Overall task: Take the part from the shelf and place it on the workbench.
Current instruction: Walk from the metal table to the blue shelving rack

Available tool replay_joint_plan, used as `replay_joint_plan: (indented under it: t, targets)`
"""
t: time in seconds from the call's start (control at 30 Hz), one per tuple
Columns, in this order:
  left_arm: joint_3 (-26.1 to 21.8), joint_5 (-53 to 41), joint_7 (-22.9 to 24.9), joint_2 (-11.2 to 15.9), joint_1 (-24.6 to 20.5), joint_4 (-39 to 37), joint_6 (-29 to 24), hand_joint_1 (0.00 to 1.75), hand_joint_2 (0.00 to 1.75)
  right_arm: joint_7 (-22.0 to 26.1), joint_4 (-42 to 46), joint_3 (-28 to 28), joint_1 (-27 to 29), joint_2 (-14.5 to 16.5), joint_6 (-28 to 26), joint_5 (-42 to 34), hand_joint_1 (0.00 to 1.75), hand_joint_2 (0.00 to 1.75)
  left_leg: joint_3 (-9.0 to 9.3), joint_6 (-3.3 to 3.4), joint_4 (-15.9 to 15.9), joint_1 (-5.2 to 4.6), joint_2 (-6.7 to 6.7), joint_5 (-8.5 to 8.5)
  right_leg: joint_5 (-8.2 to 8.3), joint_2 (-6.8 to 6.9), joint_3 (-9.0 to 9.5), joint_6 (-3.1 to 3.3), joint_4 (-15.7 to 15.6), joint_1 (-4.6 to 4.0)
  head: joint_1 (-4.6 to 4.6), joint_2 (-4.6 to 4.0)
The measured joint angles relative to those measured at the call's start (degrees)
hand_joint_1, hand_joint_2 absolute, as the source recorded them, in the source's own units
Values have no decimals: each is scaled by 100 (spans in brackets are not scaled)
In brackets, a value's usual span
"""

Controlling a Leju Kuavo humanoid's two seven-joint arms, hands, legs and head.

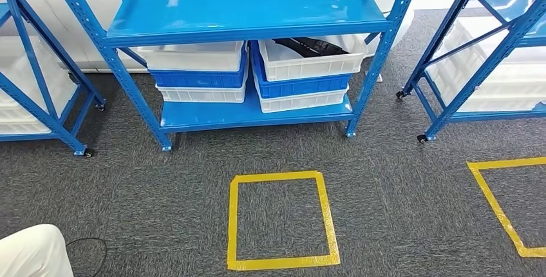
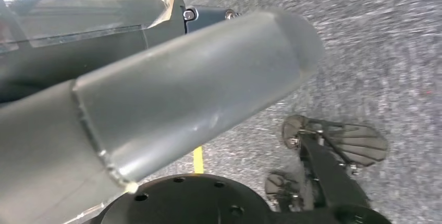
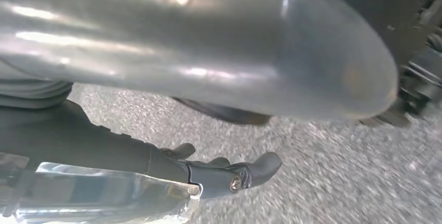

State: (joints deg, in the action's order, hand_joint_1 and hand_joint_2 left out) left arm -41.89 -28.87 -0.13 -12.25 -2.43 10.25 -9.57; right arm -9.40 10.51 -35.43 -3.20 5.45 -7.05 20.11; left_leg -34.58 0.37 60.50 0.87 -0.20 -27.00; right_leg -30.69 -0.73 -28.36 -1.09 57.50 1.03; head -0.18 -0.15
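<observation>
**Facing the shelf, part not yet reached**

The part (image 1: 313, 46), a dark object, lies in the top white bin (image 1: 313, 59) of the right-hand stack on the lower level of the blue shelf (image 1: 244, 8). It sits partly under the upper level, so its exact shape is hard to tell. A second stack of white and blue bins (image 1: 201, 71) stands just beside it on the left. On the carpet in front lies a yellow tape square (image 1: 281, 220).

The left hand (image 2: 172, 104) and right hand (image 3: 219, 174) hang low over the carpet, and neither holds anything. The right hand's dark fingers (image 3: 258, 169) lie stretched out side by side; the left hand's I cannot tell.

This looks like the approach step. The next move likely calls for stepping closer and reaching under the upper level into the right bin.
</observation>
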Motion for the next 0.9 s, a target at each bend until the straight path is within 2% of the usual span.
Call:
replay_joint_plan:
  t: [0.07, 0.13, 0.17, 0.23, 0.3, 0.33, 0.37, 0.4, 0.47, 0.53, 0.6, 0.63, 0.7, 0.73, 0.8, 0.83, 0.87, 0.9]
  targets:
    - [0, 2, 1, -2, -3, 0, 2, 0, 0, -1, 1, -1, -19, 1, 1, 4, 0, 0, 53, 83, -117, -35, -4, -49, -18, -4, 76, -90, -11, -33, -6, 0]
    - [-2, -1, 2, -8, 5, 0, 18, 0, 0, -4, 2, -2, -25, 0, 2, 5, 0, 0, 166, 181, -184, -30, -13, -58, -40, 6, 129, -157, 40, -29, -5, 0]
    - [-2, -8, 2, -9, 7, 0, 34, 0, 0, -5, 2, -2, -31, 0, 3, 4, 0, 0, 240, 221, -216, -23, -15, -61, -101, 13, 64, -166, 173, -26, 6, 0]
    - [-3, -27, 2, -6, 5, 0, 77, 0, 0, -5, 2, -2, -46, 1, 4, -5, 0, 0, 344, 275, -258, -16, -16, -80, -305, 20, -295, -150, 783, -16, 25, 0]
    - [-3, -40, 3, -3, 5, 0, 105, 0, 0, -5, 2, -2, -42, -2, 3, -17, 0, 0, 400, 307, -266, -22, -24, -140, -518, 20, -823, -144, 1474, -22, 25, 0]
    - [-3, -42, 3, -2, 12, 0, 111, 0, 0, -5, 1, -2, -28, -5, 3, -21, 0, 0, 442, 312, -267, -26, -36, -182, -544, 20, -1001, -160, 1611, -27, 26, 0]
    - [-3, -45, 4, 0, 19, 0, 116, 0, 0, -6, 1, -2, -13, -9, 3, -26, 0, 0, 497, 308, -267, -30, -51, -228, -477, 20, -1084, -191, 1549, -30, 26, 0]
    - [-3, -48, 4, 1, 26, 0, 126, 0, 0, -6, 0, -2, -2, -12, 3, -30, 0, 0, 562, 300, -268, -32, -63, -277, -306, 21, -1071, -228, 1296, -32, 27, 0]
    - [-3, -53, -2, 2, 30, -1, 160, 0, 0, -5, 0, -2, -1, -13, 3, -40, 0, 0, 685, 268, -266, -43, -72, -385, 210, 33, -926, -272, 577, -51, 32, 0]
    - [-2, -69, -12, 4, 27, -1, 190, 0, 0, -4, 0, -2, -8, -12, 3, -53, 0, 0, 777, 212, -272, -69, -74, -482, 532, 55, -800, -184, 167, -83, 36, 0]
    - [-2, -99, -27, 13, 30, 0, 220, 0, 0, 2, -1, 2, -2, -15, -1, -81, 0, 0, 843, 145, -234, -87, -76, -497, 577, 61, -725, -39, 98, -65, 31, 0]
    - [-2, -120, -34, 23, 30, 0, 242, 0, 0, 9, -2, 7, 5, -17, -7, -96, 0, 0, 821, 118, -126, -83, -71, -479, 595, 54, -679, 6, 65, -38, 24, 0]
    - [-1, -160, -44, 43, 19, 0, 279, 0, 0, 45, -2, 22, 5, -22, -31, -126, 0, 0, 545, 68, 358, -63, -48, -506, 557, 50, -556, 89, 24, 17, 17, 0]
    - [1, -183, -45, 50, 16, 0, 295, 0, 0, 65, -2, 32, 4, -21, -45, -139, 0, 0, 323, 35, 685, -46, -38, -598, 526, 51, -511, 125, 14, 19, 17, 0]
    - [3, -217, -42, 56, 23, 0, 308, 0, 0, 91, -2, 52, 10, -22, -65, -162, 0, 0, -99, -42, 1194, -10, -27, -906, 455, 45, -437, 164, 12, 22, 16, 0]
    - [3, -231, -38, 62, 31, 0, 315, 0, 0, 95, -2, 62, 24, -22, -69, -171, 0, 0, -240, -75, 1273, 11, -22, -1010, 413, 39, -393, 164, 13, 25, 16, 0]
    - [3, -240, -33, 73, 37, 0, 320, 0, 0, 98, -3, 72, 41, -23, -74, -179, 0, 0, -304, -99, 1202, 34, -15, -995, 371, 31, -343, 154, 13, 30, 15, 0]
    - [3, -253, -29, 83, 41, 0, 327, 0, 0, 102, -3, 83, 59, -22, -77, -187, 0, 0, -285, -112, 969, 56, -7, -830, 325, 24, -284, 135, 13, 39, 15, 0]
